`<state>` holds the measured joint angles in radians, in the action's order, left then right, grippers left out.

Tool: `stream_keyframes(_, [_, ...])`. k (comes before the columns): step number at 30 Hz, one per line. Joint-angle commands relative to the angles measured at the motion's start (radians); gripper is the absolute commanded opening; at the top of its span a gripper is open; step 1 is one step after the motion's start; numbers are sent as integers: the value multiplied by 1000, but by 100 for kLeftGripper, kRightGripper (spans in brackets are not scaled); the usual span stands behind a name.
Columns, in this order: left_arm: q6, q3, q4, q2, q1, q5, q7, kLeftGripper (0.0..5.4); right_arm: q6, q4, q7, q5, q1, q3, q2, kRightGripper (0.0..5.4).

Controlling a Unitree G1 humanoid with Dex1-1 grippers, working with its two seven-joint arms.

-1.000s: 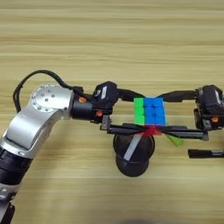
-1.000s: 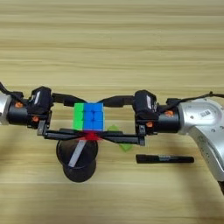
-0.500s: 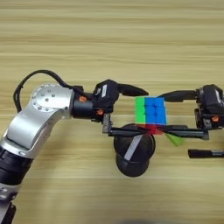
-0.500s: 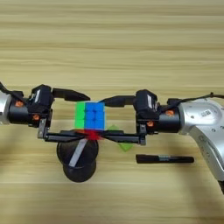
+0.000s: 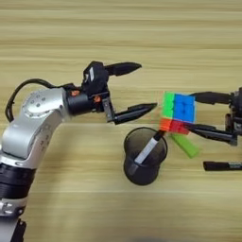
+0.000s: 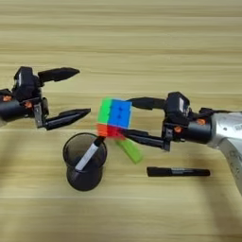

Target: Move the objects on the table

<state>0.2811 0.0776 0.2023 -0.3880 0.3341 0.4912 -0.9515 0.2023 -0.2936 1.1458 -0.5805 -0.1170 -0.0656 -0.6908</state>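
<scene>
Light wooden table (image 5: 61,28), horizontal plank grain, filling the whole view

In the left eye view the marker pen (image 5: 222,166) runs off the right edge, as does the right gripper (image 5: 201,113) behind its jaws. The puzzle cube (image 6: 115,117) hides the upper end of a green bar (image 6: 128,150), and the black cup (image 6: 85,162) hides the lower end of the white-barrelled pen (image 6: 88,155) standing in it.
</scene>
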Motion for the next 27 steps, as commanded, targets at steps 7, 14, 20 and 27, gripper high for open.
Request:
stream_keyframes(7, [-70,6,-104,48,-11,-40,41,540,18,-16,-22,-86,6,-87,21,331])
stream_keyframes(14, [-140,-34,-133,107,-25,-91,187,540,-33,71,-136,2,18,-124,50,331])
stream_keyframes(20, [-238,-74,-192,180,-40,-182,385,540,-58,76,-228,56,96,-141,83,331])
stream_keyframes(27, [-307,-89,-227,262,-95,-295,602,540,-83,91,-328,140,172,-115,134,331])
